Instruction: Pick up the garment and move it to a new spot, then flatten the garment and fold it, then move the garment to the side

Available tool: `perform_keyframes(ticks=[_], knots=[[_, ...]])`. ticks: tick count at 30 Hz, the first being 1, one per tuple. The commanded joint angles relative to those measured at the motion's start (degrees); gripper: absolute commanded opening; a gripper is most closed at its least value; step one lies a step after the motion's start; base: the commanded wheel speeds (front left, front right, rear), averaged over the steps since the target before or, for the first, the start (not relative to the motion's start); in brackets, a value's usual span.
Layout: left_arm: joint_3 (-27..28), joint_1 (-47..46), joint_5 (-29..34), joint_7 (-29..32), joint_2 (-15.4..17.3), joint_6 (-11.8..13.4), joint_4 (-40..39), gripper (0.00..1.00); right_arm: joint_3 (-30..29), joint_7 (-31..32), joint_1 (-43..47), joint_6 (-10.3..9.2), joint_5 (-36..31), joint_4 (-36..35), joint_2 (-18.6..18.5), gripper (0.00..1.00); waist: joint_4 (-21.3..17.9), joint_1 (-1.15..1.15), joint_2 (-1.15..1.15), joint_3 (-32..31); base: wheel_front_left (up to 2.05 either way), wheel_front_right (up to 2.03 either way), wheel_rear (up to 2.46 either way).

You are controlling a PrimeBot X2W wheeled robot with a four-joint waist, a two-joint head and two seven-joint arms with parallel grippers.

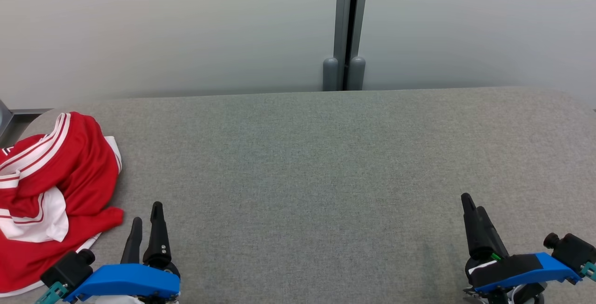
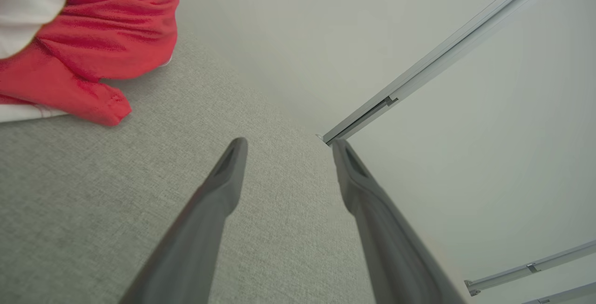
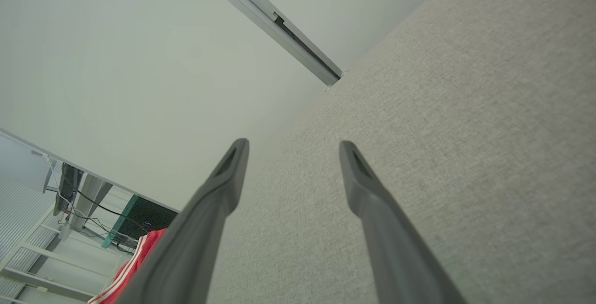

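1. Head view: the red-and-white garment (image 1: 51, 192) lies crumpled at the left edge of the frame on the grey table (image 1: 302, 178).
2. Left gripper (image 1: 146, 213), lower left, sits just beside it, jaws apart and empty; right gripper (image 1: 472, 203), lower right, is likewise apart and empty.
3. Nothing looks done yet: pickup, flattening, folding and the move aside all remain.

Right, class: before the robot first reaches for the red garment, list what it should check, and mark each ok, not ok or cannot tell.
1. Left gripper open, empty: ok.
2. Right gripper open, empty: ok.
3. Red and white garment beside the left gripper, untouched: ok.
4. Garment flat: not ok, crumpled.
5. Grey table middle bare for a new spot: ok.
6. Garment wholly on the table: cannot tell, the head view's edge cuts it.
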Motion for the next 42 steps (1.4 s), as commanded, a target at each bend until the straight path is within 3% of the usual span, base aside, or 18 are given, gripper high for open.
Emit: perform_keyframes(ticks=[1, 42], knots=[[-0.3, -0.2, 1.8, -0.5, 0.5, 0.2, -0.6, 1.00, 0.1, -0.6, -0.8, 0.14, -1.8, -0.8, -0.4, 1.00, 0.0, 0.00, 0.00, 0.0, 0.00, 0.00, 0.00], [-4.7, 1.1, 24.7, -6.5, 2.1, 2.0, 0.8, 1.00, 1.5, -4.7, -0.8, 0.20, -24.3, 0.8, -0.6, 1.00, -0.1, 0.00, 0.00, 0.4, 0.00, 0.00, 0.00]])
